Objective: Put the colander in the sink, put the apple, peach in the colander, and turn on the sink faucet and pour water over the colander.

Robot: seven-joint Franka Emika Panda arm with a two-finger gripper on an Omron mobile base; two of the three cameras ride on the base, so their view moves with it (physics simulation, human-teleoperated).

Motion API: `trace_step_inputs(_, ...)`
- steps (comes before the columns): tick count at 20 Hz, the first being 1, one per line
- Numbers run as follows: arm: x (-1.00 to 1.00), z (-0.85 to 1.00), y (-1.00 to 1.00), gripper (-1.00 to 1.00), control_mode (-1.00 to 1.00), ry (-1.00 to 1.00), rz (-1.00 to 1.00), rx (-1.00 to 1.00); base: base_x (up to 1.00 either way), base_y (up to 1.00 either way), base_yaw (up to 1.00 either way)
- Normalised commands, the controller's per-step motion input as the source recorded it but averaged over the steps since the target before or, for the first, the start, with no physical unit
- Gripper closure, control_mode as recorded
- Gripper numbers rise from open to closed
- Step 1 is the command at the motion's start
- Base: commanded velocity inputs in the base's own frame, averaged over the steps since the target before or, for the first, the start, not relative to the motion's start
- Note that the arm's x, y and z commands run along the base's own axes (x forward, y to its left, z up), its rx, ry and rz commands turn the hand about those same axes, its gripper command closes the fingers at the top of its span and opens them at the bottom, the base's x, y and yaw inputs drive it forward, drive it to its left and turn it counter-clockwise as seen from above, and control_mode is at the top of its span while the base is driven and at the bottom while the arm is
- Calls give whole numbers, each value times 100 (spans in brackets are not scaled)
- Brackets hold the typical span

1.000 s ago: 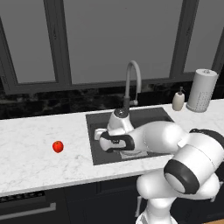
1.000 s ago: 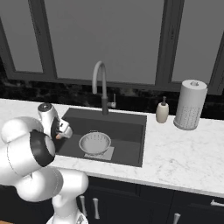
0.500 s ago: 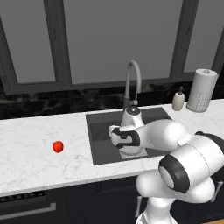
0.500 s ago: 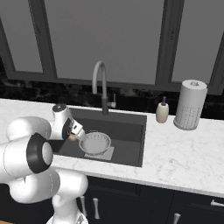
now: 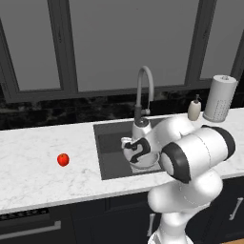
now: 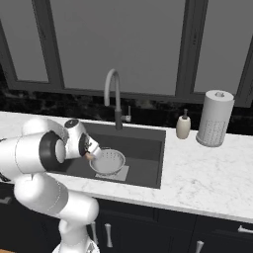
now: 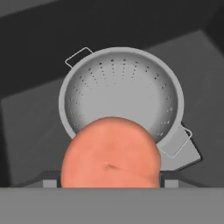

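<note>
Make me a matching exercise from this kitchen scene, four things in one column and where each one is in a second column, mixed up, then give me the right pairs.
Things:
1. apple
2. peach
3. colander
4. soap dispenser

Places:
A. in the sink, on the lighter square at its bottom
B. on the counter left of the sink, by itself
C. held between the fingers of the gripper, above the colander
D. on the counter right of the sink, beside the paper towel roll

Pairs: 1-B, 2-C, 3-A, 4-D
</note>
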Motion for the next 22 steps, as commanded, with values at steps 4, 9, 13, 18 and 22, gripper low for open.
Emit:
trace_step_inputs(4, 2, -50, -17, 100, -100, 0, -7, -2, 0, 0, 0)
trace_step_inputs(9, 7, -22, -21, 100, -100, 2, -4, 0, 0, 0, 0)
trace_step_inputs(13, 8, -13, -13, 100, -100, 3, -1, 0, 0, 0, 0)
trace_step_inputs(18, 13, -13, 0, 100, -100, 0, 0, 0, 0, 0, 0)
trace_step_inputs(22, 24, -4, 0, 100, -100, 0, 0, 0, 0, 0, 0)
